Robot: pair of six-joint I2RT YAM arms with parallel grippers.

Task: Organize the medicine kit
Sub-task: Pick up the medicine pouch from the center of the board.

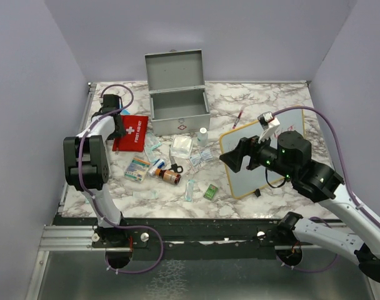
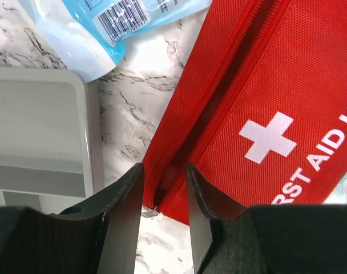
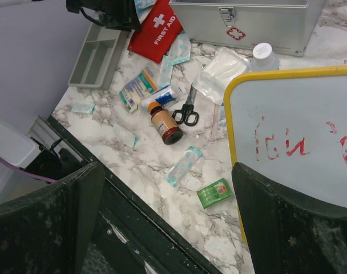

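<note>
The grey metal medicine kit [image 1: 179,112] stands open at the back of the marble table, its lid upright; the right wrist view shows its latch and red-white emblem [image 3: 236,25]. My left gripper [image 1: 118,125] hovers low over the left edge of a red first aid pouch [image 1: 132,132]. In the left wrist view the left gripper [image 2: 165,174] has its jaws a little apart, with the zipper corner of the pouch [image 2: 265,114] showing between them. My right gripper [image 1: 230,159] is wide open and empty above the table, and the right wrist view shows it [image 3: 168,177] beside the whiteboard's left edge.
A yellow-framed whiteboard [image 1: 268,156] lies at the right. A shallow grey divided tray [image 2: 36,125] sits left of the pouch. Loose items lie mid-table: a brown bottle [image 1: 171,177], scissors [image 3: 186,111], a green packet [image 1: 210,192], a white bottle [image 1: 203,135], a gauze bag [image 1: 181,147], a small box [image 1: 137,169].
</note>
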